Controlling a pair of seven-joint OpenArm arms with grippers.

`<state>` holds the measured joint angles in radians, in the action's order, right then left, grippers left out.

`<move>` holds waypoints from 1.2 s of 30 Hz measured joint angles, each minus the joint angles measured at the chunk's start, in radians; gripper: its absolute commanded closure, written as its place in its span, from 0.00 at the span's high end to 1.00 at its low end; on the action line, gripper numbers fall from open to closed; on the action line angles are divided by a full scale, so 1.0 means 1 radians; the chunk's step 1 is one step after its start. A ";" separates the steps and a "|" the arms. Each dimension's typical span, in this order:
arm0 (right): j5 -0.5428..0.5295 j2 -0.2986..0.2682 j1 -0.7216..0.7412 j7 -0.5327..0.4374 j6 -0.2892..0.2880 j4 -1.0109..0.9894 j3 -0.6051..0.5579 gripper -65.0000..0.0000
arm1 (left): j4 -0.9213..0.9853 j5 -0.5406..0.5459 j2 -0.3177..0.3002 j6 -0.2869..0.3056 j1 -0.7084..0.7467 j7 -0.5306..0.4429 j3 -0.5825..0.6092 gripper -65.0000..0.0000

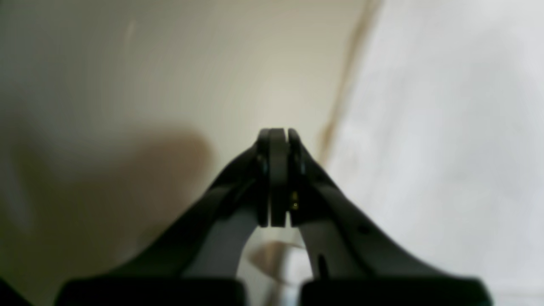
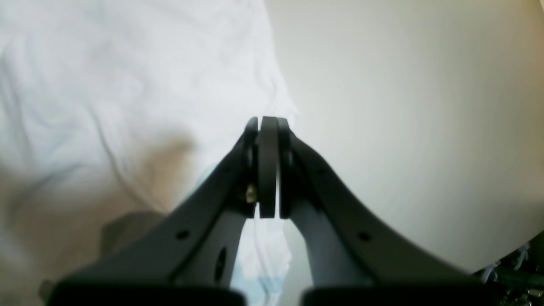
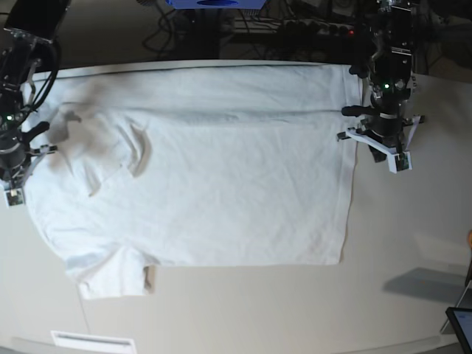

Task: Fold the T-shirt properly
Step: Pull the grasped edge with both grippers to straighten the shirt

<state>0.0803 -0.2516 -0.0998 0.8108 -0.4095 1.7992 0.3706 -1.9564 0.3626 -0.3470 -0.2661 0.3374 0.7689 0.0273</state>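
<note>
Left wrist view: left gripper (image 1: pixel 278 136) pinched closed on nothing, poised over bare table (image 1: pixel 170 76) just beside the shirt (image 1: pixel 446 127) edge, likely staged for a grab at the hem. Right wrist view: right gripper (image 2: pixel 267 123) also closed, its tips holding the shirt's (image 2: pixel 127 85) border. Base view: shirt (image 3: pixel 221 169) spread flat across the table (image 3: pixel 413 295), wrinkled, one sleeve partly tucked; arms flank its two ends, collar side and hem side. No fold begun, I judge.

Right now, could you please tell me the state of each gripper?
Left gripper: closed, empty, beside the plain white wrinkly T-shirt.
Right gripper: closed, holding the shirt's edge.
</note>
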 measured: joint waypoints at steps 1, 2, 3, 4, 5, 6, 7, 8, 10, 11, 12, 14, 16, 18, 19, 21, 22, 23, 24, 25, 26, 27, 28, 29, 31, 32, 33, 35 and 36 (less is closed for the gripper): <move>-0.008 0.010 0.008 0.000 -0.019 0.006 -0.002 0.02 | -0.026 0.000 0.025 0.043 0.002 -0.002 0.000 0.00; -0.021 0.013 0.013 -0.002 -0.026 0.010 -0.007 0.02 | -0.036 0.000 0.061 0.061 0.000 -0.009 -0.002 0.00; -0.023 0.017 0.016 -0.012 -0.024 0.012 -0.012 0.02 | -0.034 0.005 0.101 0.080 -0.005 -0.011 -0.001 0.00; -0.021 0.018 0.018 -0.013 -0.024 0.012 -0.012 0.02 | -0.023 0.015 0.132 0.093 -0.007 -0.002 0.002 0.00; -0.020 0.014 0.017 -0.006 -0.024 0.010 -0.011 0.02 | -0.010 0.014 0.152 0.091 -0.002 0.000 0.008 0.00; -0.010 0.011 0.013 -0.002 -0.019 0.008 -0.010 0.02 | 0.001 0.009 0.166 0.089 0.006 0.003 0.008 0.00; -0.001 0.008 0.010 0.004 -0.016 0.008 -0.008 0.02 | 0.010 0.007 0.181 0.085 0.015 0.004 0.008 0.00; -0.001 0.009 0.010 0.003 -0.016 0.008 -0.005 0.02 | 0.013 0.007 0.196 0.084 0.022 0.005 0.007 0.00; -0.008 0.010 0.013 -0.002 -0.017 0.008 -0.008 0.02 | 0.013 0.053 0.211 0.136 0.031 0.005 0.006 0.00; -0.016 0.011 0.014 -0.007 -0.019 0.008 -0.009 0.02 | 0.013 0.102 0.211 0.173 0.031 0.009 0.006 0.00; -0.014 0.011 0.014 -0.007 -0.019 0.008 -0.009 0.02 | 0.013 0.147 0.212 0.196 0.029 0.007 0.006 0.00; -0.008 0.011 0.013 0.001 -0.017 0.008 -0.008 0.02 | 0.029 0.206 0.213 0.196 0.022 -0.002 0.001 0.00; -0.010 0.011 0.014 0.000 -0.017 0.008 -0.008 0.02 | 0.062 0.220 0.198 0.188 0.018 0.000 -0.002 0.00; -0.010 0.011 0.013 -0.001 -0.017 0.008 -0.008 0.02 | 0.096 0.229 0.189 0.189 0.018 0.000 -0.003 0.00; -0.010 0.012 0.013 0.000 -0.017 0.008 -0.008 0.02 | 0.119 0.233 0.189 0.188 0.016 -0.002 -0.004 0.00; -0.010 0.012 0.013 -0.001 -0.017 0.008 -0.008 0.02 | 0.157 0.241 0.192 0.190 0.016 -0.029 -0.006 0.00; -0.010 0.012 0.013 -0.001 -0.017 0.008 -0.008 0.02 | 0.167 0.241 0.191 0.193 0.014 -0.032 -0.006 0.00; -0.009 0.011 0.013 0.000 -0.016 0.008 -0.008 0.02 | 0.182 0.242 0.191 0.201 0.010 -0.044 -0.007 0.00; -0.009 0.011 0.011 0.000 -0.016 0.008 -0.008 0.02 | 0.193 0.246 0.191 0.205 0.006 -0.055 -0.008 0.00; -0.010 0.012 0.010 -0.001 -0.017 0.008 -0.008 0.02 | 0.202 0.246 0.191 0.209 0.003 -0.060 -0.008 0.00; -0.010 0.013 0.010 -0.001 -0.017 0.008 -0.008 0.02 | 0.210 0.253 0.188 0.208 0.003 -0.070 -0.008 0.00; -0.010 0.013 0.011 0.000 -0.017 0.008 -0.008 0.02 | 0.213 0.266 0.177 0.200 0.004 -0.076 -0.006 0.00; -0.010 0.012 0.011 -0.001 -0.017 0.008 -0.008 0.02 | 0.216 0.277 0.165 0.190 0.004 -0.076 -0.005 0.00; -0.009 0.012 0.010 0.000 -0.016 0.008 -0.008 0.02 | 0.218 0.276 0.156 0.183 0.003 -0.075 -0.005 0.00; -0.010 0.018 0.010 -0.001 -0.016 0.008 -0.008 0.02 | 0.217 0.279 0.132 0.169 0.004 -0.079 -0.002 0.00; -0.010 0.026 0.011 -0.002 -0.016 0.008 -0.007 0.02 | 0.217 0.279 0.119 0.168 0.005 -0.079 -0.002 0.00; -0.010 0.032 0.010 -0.001 -0.017 0.008 -0.006 0.02 | 0.217 0.278 0.108 0.163 0.006 -0.079 -0.002 0.00; -0.010 0.040 0.008 -0.001 -0.017 0.008 -0.006 0.02 | 0.217 0.270 0.091 0.160 0.015 -0.084 -0.007 0.00; -0.010 0.040 0.008 0.000 -0.017 0.008 -0.006 0.02 | 0.216 0.269 0.085 0.159 0.024 -0.094 -0.009 0.00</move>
<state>0.0708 -0.2119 -0.0921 0.8108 -0.4267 1.8072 0.3641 -1.7409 0.6319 -0.2619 -0.1070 0.3618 0.6746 0.0185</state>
